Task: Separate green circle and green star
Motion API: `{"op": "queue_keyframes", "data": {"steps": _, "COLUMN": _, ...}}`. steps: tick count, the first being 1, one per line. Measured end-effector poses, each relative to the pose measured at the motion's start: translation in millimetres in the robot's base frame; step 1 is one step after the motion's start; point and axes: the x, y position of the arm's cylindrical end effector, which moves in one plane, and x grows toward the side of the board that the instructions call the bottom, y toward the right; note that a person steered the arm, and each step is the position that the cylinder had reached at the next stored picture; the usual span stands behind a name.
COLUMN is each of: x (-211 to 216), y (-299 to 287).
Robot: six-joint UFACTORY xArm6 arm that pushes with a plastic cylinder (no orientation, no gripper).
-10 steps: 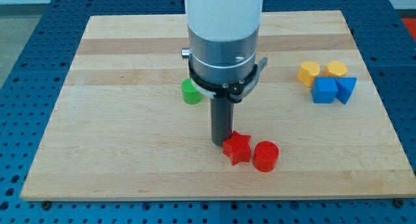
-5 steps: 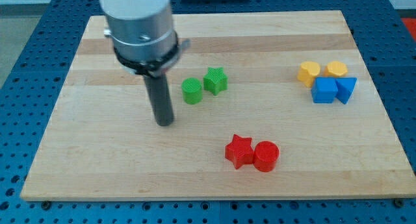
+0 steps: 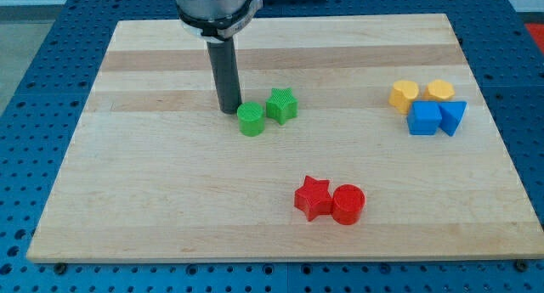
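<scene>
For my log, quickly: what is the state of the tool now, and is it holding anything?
No gripper: my tip holds nothing and stands just up-left of the green circle, whether touching it cannot be told.

My arm comes down from the view's top, its grey collar partly cut off by the frame, and my straight dark rod hangs upright beneath it with my tip (image 3: 228,110) down at the board's surface, left of centre.
</scene>
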Motion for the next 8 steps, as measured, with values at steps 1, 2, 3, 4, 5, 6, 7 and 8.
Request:
{"op": "queue_keyframes", "data": {"steps": 1, "x": 21.3, "y": 10.1}}
{"op": "queue_keyframes", "data": {"steps": 2, "x": 13.2, "y": 21.7}}
{"op": "queue_keyframes", "data": {"steps": 3, "x": 12.7, "y": 33.3}}
{"op": "queue_keyframes", "data": {"steps": 4, "x": 14.0, "y": 44.9}}
{"op": "queue_keyframes", "data": {"steps": 5, "x": 14.6, "y": 60.8}}
{"op": "queue_keyframes", "data": {"steps": 6, "x": 34.5, "y": 64.1}}
{"op": "queue_keyframes", "data": {"steps": 7, "x": 58.9, "y": 66.4}}
{"op": "queue_keyframes", "data": {"steps": 8, "x": 75.8, "y": 69.0}}
